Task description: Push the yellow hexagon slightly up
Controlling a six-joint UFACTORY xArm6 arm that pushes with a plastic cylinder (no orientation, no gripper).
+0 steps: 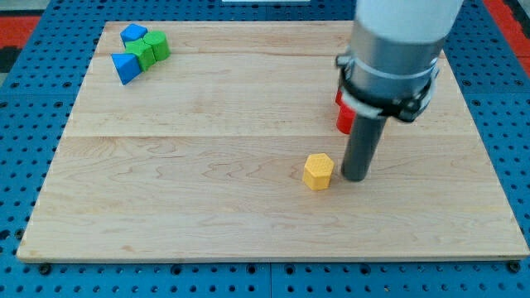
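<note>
Over a blue pegboard base [25, 124] lies the pale wooden tabletop [207, 215], its planks running across the view. At the view's upper left corner sits a tight cluster of small blocks: a blue block [132, 34] of angular shape nearest the top, a second blue block [126, 67], wedge-like, below it and a little further to the view's left, and two green blocks, one [157, 45] just right of the upper blue one and the other [143, 55] tucked between the rest, the four appearing to touch one another. Well apart from them, right of centre and a little below the middle of the tabletop, rests the small yellow hexagon block [318, 171], flat face upward, alone on bare wood. Just beside it on the view's right stands the straight dark rod, and my tip [357, 178] meets the tabletop close to the hexagon's right side with a thin gap between them. There is no hand on this arm, only the rod. Above the rod, the arm's wide grey cylinder [397, 41] and black collar partly hide a red block [344, 116], whose shape cannot be made out.
</note>
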